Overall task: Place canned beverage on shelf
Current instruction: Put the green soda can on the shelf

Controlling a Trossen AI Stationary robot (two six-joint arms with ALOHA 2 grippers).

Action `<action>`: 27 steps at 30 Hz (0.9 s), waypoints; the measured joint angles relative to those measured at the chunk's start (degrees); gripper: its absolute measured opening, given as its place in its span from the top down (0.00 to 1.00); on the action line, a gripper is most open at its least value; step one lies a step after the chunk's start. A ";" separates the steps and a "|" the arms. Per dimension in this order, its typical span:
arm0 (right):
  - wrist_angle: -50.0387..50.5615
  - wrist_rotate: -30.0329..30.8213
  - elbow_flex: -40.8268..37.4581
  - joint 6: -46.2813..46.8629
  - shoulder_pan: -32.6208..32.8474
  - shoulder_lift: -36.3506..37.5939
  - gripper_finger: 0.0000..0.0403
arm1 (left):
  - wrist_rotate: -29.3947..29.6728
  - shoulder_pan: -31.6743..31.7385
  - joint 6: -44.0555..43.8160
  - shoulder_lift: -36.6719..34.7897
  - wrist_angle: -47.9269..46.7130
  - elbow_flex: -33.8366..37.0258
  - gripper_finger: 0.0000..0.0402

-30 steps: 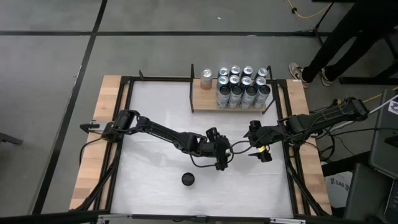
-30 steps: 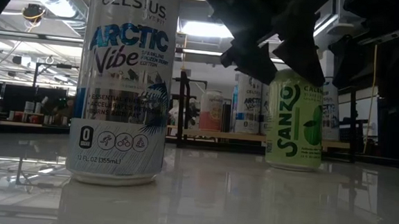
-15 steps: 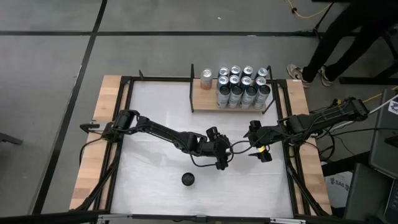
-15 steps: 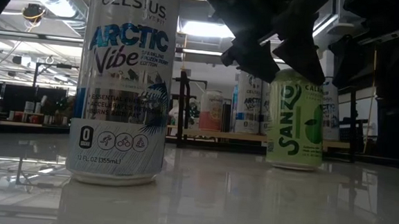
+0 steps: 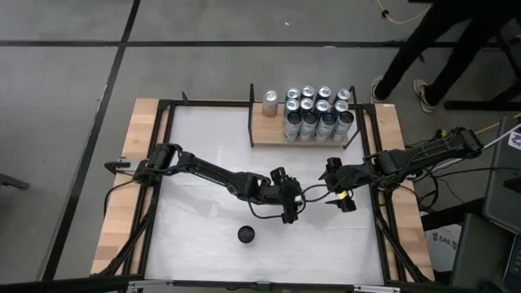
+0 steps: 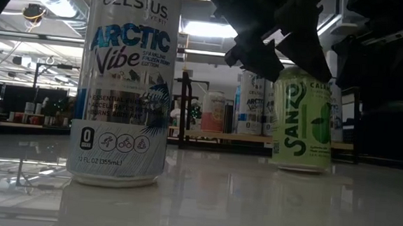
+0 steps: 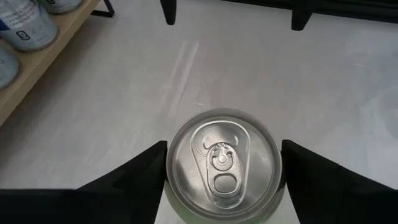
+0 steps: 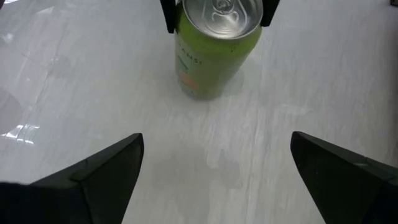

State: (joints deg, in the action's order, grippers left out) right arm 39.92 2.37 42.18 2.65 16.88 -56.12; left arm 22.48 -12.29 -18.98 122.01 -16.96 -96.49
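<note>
Left gripper [image 7: 222, 163] fingers now closed against green aluminium Sanzo can [image 6: 303, 119], tilting it; ready to lift toward wooden shelf [image 5: 269, 130]. Right gripper [image 5: 336, 189] wide open, empty.

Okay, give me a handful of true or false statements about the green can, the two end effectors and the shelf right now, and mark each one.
1. The left end effector has its fingers on either side of the green can. True.
2. The green can lies on its side. False: it stands upright on the table, its pull-tab top facing up.
3. The right end effector is open and holds nothing. True.
4. The shelf holds no cans. False: a cluster of cans stands at its right part and a single pinkish can at its left.
5. The tall Arctic Vibe can sits on the shelf. False: it stands on the table.
</note>
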 joint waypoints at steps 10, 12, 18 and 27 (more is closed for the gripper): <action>0.00 0.00 -0.01 -0.02 0.00 0.00 0.02 | -0.13 1.02 0.02 -0.04 0.27 0.00 0.34; 0.00 0.02 -0.01 0.00 -0.01 0.00 0.02 | -0.19 1.45 0.04 -0.08 0.30 0.00 0.34; 0.02 0.02 0.01 -0.02 -0.01 0.00 0.02 | -1.41 3.17 0.56 -0.17 0.14 0.00 0.34; 0.02 0.00 -0.01 -0.02 -0.01 0.00 0.02 | -1.38 5.78 5.66 -0.23 0.05 0.00 0.34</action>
State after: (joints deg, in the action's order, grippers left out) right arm 39.94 2.37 42.17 2.63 16.87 -56.12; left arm 21.10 -6.51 -13.32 121.78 -16.91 -96.49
